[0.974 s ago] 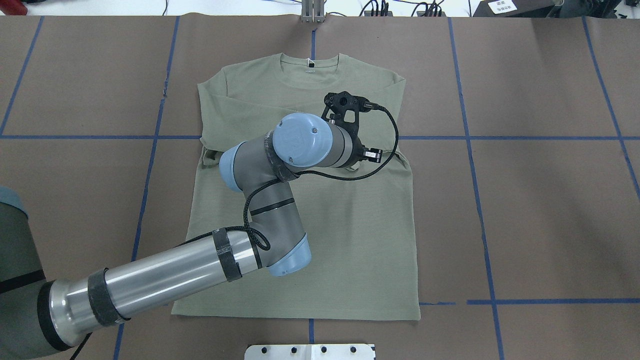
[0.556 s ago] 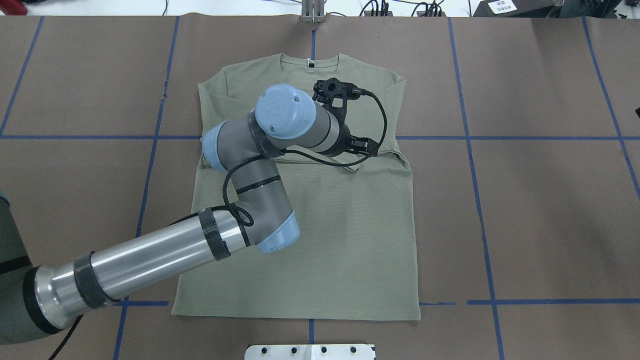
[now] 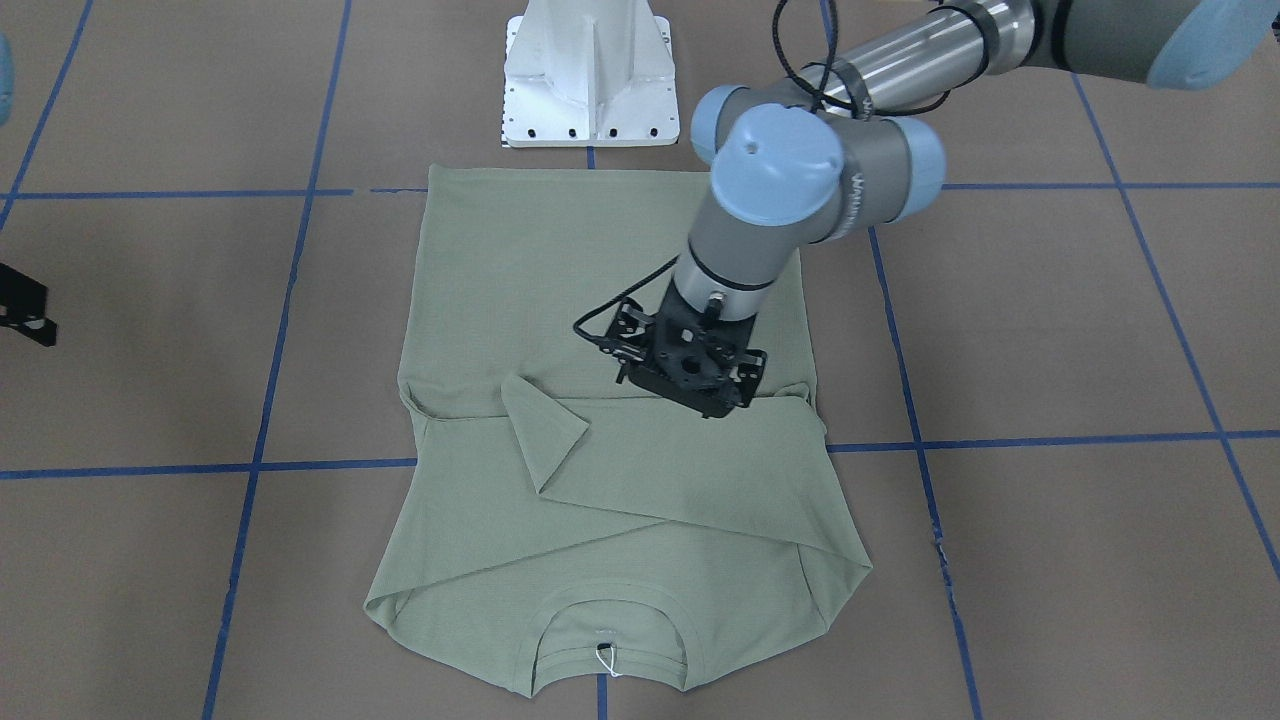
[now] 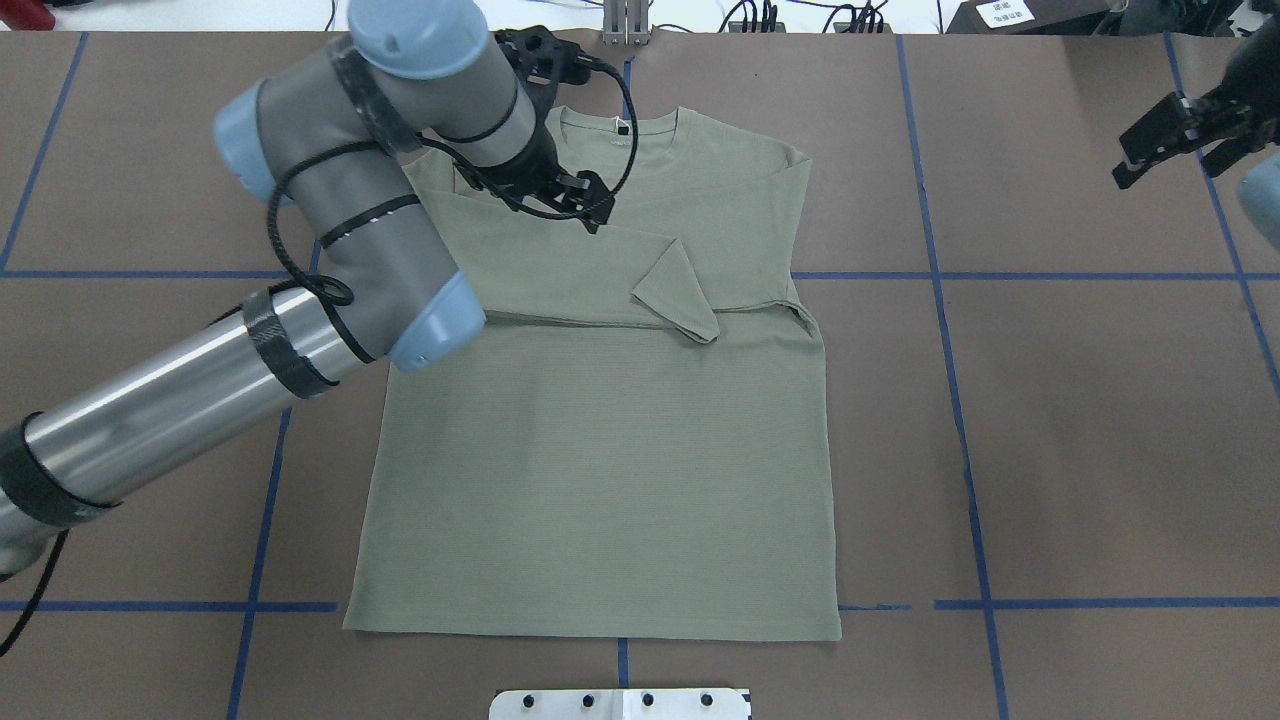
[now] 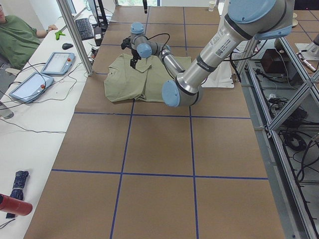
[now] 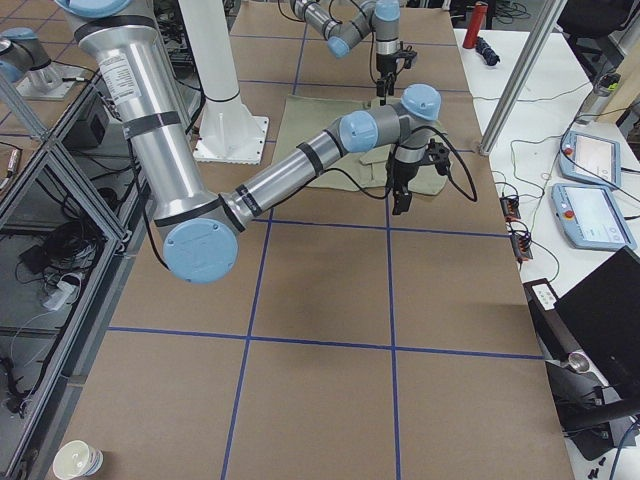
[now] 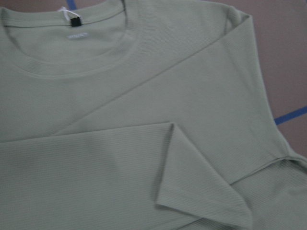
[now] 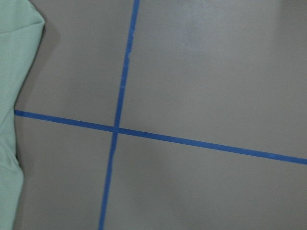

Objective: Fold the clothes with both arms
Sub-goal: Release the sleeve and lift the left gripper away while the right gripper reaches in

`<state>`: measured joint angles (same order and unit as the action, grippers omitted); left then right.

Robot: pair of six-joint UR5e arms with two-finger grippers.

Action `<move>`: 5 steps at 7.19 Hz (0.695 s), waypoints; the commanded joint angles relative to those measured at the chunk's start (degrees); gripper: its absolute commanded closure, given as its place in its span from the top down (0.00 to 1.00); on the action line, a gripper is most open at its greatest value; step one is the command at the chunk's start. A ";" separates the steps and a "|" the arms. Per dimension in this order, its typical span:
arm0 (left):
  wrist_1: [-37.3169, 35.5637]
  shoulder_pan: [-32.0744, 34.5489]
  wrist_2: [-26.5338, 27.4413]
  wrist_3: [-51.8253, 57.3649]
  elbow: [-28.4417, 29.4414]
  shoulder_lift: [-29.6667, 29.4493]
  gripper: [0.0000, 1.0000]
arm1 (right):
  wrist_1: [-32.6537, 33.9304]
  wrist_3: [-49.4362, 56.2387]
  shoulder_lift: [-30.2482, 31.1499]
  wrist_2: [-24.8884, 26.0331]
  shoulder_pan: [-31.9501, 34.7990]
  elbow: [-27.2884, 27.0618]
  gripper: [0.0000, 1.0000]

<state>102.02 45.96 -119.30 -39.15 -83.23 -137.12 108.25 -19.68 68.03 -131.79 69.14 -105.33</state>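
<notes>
The sage-green shirt [image 4: 600,450] lies flat on the brown table, collar [image 4: 620,130] at the far side. Both sleeves are folded across the chest. One sleeve's cuff [image 4: 680,300] lies loose on top, and it also shows in the left wrist view [image 7: 201,191]. My left gripper [image 4: 592,203] hovers over the upper chest near the collar, open and holding nothing. My right gripper [image 4: 1170,140] hangs open over bare table at the far right, clear of the shirt. The right wrist view shows only the shirt's edge [image 8: 12,72] and blue tape.
The white pedestal base [image 4: 620,703] stands at the near edge. Blue tape lines [image 4: 960,400] grid the table. Cables and plugs [image 4: 800,15] run along the far edge. A person [image 5: 15,37] sits at a side bench with tablets [image 5: 30,84].
My left arm has lifted off the sleeve cuff at mid-chest and swung left and toward the collar. The cuff stays on the shirt. My right gripper has come into view at the far right.
</notes>
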 commanded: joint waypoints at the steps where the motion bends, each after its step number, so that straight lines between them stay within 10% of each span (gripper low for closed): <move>1: -0.85 8.40 -5.82 11.59 -2.38 5.62 1.00 | -0.06 -14.88 -10.32 9.48 -11.34 2.65 1.00; 5: -0.15 17.39 -15.49 24.03 -2.29 11.79 1.00 | -12.16 -36.02 -31.77 29.09 -29.38 29.39 0.92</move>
<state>101.70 61.18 -131.45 -16.95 -85.64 -126.48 100.46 -50.81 42.70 -108.65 44.47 -85.77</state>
